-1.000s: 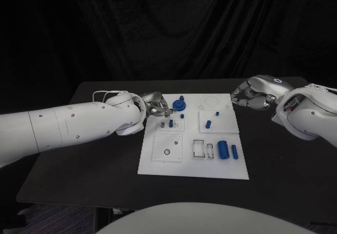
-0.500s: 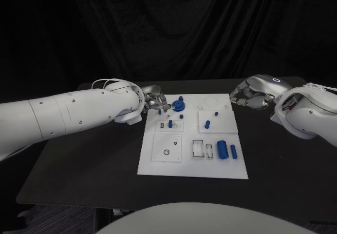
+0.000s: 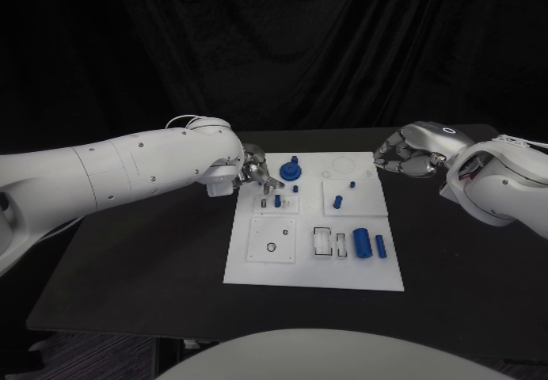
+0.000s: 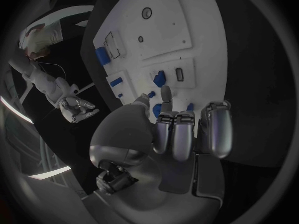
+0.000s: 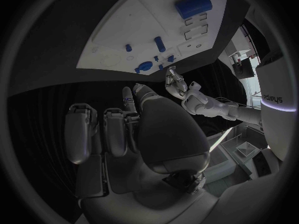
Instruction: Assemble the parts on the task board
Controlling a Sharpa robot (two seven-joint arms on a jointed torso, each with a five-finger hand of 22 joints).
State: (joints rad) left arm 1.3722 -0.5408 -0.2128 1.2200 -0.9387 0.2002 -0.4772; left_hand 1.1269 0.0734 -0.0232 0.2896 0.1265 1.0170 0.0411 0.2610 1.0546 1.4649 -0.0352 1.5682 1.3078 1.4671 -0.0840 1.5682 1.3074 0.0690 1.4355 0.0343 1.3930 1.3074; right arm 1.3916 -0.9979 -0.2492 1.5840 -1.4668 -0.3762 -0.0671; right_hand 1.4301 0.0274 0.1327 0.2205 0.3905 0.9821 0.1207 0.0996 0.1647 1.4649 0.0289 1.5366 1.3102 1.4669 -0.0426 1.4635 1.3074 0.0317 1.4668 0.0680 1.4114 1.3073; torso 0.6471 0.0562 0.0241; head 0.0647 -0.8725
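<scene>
I count one white task board (image 3: 314, 273) on the black table (image 3: 137, 261). On it I make out seven blue parts: one gear-like piece (image 3: 291, 169) at the far edge, four small pegs (image 3: 296, 189) around the middle, and two longer cylinders (image 3: 362, 241) side by side nearer me; smaller bits I can't tell. Two hands are up: left hand (image 3: 253, 174), right hand (image 3: 405, 157)

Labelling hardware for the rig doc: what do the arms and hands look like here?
Both arms are smooth white shells with small dark fastener dots. The left hand and right hand are silver metal with segmented fingers. A thin white cable loops at the left wrist; the right wrist carries a small ring marking.
</scene>
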